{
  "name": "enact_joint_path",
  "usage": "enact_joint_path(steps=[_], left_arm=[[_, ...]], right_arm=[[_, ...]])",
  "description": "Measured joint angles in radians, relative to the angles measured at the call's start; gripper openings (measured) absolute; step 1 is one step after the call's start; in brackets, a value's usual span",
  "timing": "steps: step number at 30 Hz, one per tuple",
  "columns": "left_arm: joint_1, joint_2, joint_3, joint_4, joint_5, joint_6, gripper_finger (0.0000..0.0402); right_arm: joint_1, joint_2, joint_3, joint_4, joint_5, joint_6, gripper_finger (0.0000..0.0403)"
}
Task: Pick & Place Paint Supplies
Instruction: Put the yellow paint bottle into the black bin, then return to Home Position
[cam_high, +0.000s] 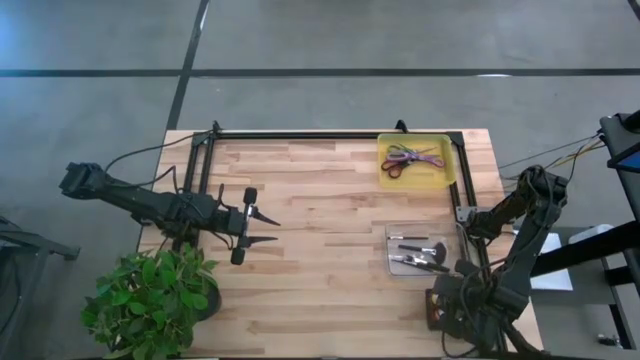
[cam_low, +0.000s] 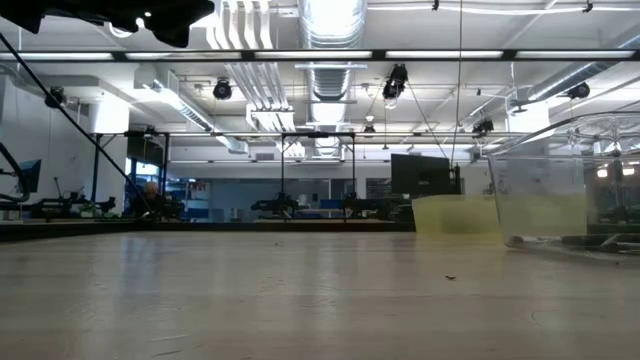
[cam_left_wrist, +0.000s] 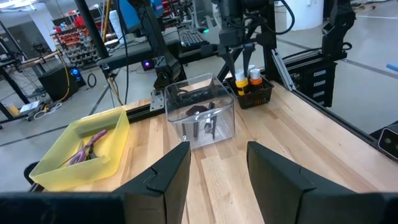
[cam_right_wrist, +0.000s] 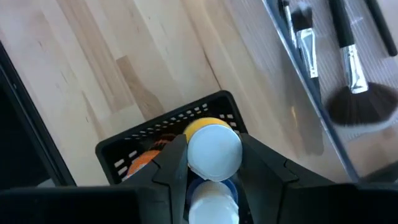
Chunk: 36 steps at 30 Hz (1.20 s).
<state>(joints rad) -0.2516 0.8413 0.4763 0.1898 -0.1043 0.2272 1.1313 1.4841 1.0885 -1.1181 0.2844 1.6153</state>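
- My right pincer (cam_right_wrist: 214, 163) hung over the small black basket (cam_right_wrist: 134, 146) at the near right corner of the wooden table (cam_high: 320, 230).
- Its two fingers were closed on a paint bottle with a white cap (cam_right_wrist: 214, 151), right between them.
- Just under that bottle, in the basket, I saw a yellow bottle (cam_right_wrist: 202, 124) and an orange one (cam_right_wrist: 140, 160).
- Past my right pincer stood the clear box (cam_high: 417, 250) with the brushes (cam_high: 422, 249) lying inside.
- Farther out from it was the yellow tray (cam_high: 415, 160), with the scissors (cam_high: 410, 159) in it.
- My left pincer (cam_left_wrist: 214, 168) waited over the left side of the table, well apart from all the paint things.
- Its fingers stood partly open, with nothing between them.
- The clear box, the yellow tray and the black basket all lay ahead of my left pincer.
- A leafy plant (cam_high: 150, 295) sat close beside my left arm, at the table's near corner.
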Motion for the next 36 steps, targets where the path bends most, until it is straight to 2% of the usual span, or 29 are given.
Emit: enact_joint_path(steps=[9, 16, 22, 29, 32, 36], left_arm=[[0.000, 0.000, 0.000, -0.001, 0.000, 0.000, 0.0165], [0.000, 0.000, 0.000, -0.009, 0.000, 0.000, 0.0165], [0.000, 0.000, -0.007, -0.002, 0.000, 0.001, 0.0165], [0.000, 0.000, -0.011, 0.000, 0.000, 0.006, 0.0165], [0.000, 0.000, -0.011, 0.000, -0.017, 0.017, 0.0165], [0.010, 0.000, -0.011, -0.005, -0.095, 0.014, 0.0165]], right_arm=[[0.001, -0.001, -0.046, 0.057, -0.017, 0.002, 0.0114], [0.001, 0.002, -0.056, 0.076, -0.028, 0.008, 0.0193], [0.001, 0.002, -0.025, 0.073, 0.002, -0.005, 0.0225], [0.001, -0.001, 0.058, -0.029, 0.152, -0.051, 0.0233], [0.001, -0.006, 0.104, -0.089, 0.278, -0.100, 0.0233], [-0.008, -0.037, 0.131, -0.099, 0.492, -0.220, 0.0234]])
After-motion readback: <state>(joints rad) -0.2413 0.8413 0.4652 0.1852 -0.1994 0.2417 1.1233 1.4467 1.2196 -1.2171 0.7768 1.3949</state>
